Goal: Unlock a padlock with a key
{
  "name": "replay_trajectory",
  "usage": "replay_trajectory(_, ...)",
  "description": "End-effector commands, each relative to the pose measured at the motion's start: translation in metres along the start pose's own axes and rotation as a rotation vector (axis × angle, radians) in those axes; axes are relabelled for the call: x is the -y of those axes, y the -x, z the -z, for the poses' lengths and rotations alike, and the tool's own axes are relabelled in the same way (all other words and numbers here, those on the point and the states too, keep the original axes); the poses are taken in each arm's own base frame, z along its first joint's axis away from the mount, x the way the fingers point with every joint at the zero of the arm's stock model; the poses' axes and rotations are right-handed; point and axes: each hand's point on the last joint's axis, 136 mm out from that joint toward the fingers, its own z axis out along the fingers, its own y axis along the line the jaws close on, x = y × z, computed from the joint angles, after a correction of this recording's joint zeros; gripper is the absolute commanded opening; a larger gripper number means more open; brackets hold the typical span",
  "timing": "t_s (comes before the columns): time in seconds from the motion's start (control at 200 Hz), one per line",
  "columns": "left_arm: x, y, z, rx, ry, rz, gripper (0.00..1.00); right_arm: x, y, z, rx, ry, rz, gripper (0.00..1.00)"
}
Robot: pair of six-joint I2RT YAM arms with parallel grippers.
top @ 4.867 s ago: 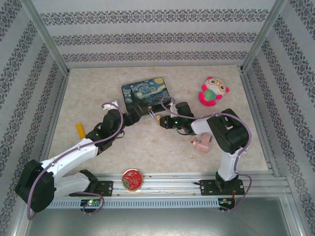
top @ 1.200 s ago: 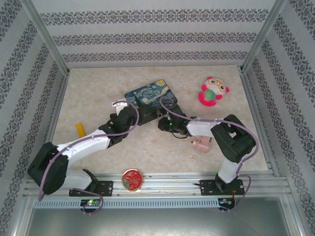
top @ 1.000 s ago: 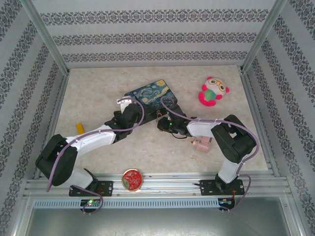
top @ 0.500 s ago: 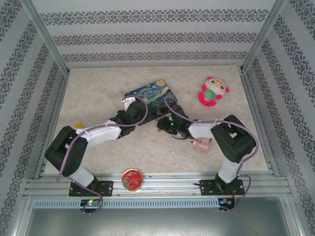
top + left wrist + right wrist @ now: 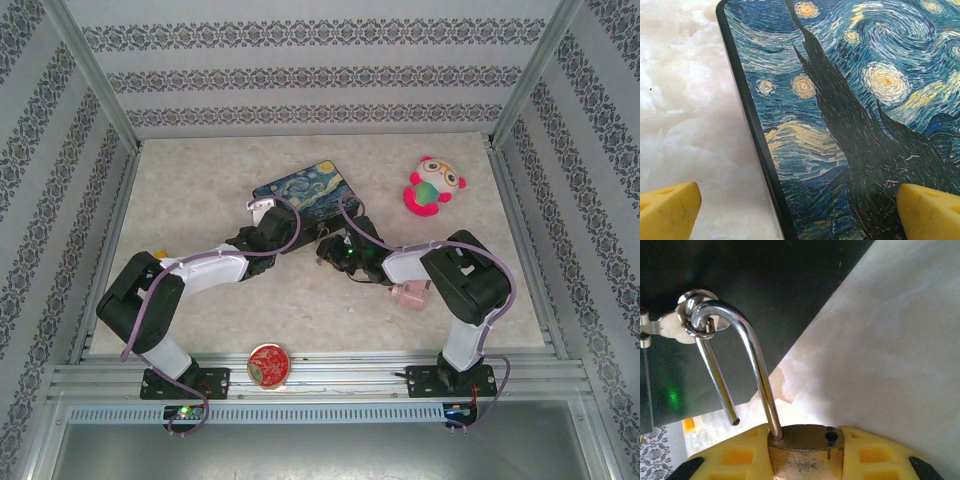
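Right wrist view: padlock point(image 5: 802, 450) bottom centre of frame, brass body wedged between the two yellow fingers point(image 5: 735, 460) of the right gripper point(image 5: 805, 462), a pad touching each side, jaws closed to the body's width. Long axis runs from bottom centre towards the upper left, with the shackle point(image 5: 747, 350) pointing up and away from the fingers. Shackle is out of lock: right leg seated in the body, left leg's cut end hanging free just above the left finger, empty hole visible on the body top at right. Small ring point(image 5: 697, 322) threaded on the shackle bend at upper left, with a flat silvery tab point(image 5: 662, 330) on it; dark surface behind them, pale table point(image 5: 900, 340) on the right

Left wrist view: left gripper point(image 5: 800, 215) spread wide, holding nothing, one yellow tip in each bottom corner, over the left edge of the box point(image 5: 840, 100)

Top view: both grippers meet mid-frame at the lower edge of the box
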Motion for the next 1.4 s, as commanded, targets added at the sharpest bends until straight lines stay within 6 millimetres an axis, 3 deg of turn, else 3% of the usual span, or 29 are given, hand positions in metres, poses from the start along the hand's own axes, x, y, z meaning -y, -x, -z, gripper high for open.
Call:
replay_trajectory(0.0,-0.023,-0.023,-0.006,-0.075,0.077,-0.032,0.99,-0.006,0.015,0.000,0.057,0.049,-0.026,0.00)
replay_trajectory(0.909,-0.034,-0.031,-0.003,-0.097,0.101,-0.037,0.99,-0.001,0.036,-0.004,0.172,0.130,-0.129,0.00)
replay_trajectory(1.394,-0.037,-0.034,-0.003,-0.111,0.097,-0.034,0.99,0.008,0.058,-0.004,0.231,0.115,-0.146,0.00)
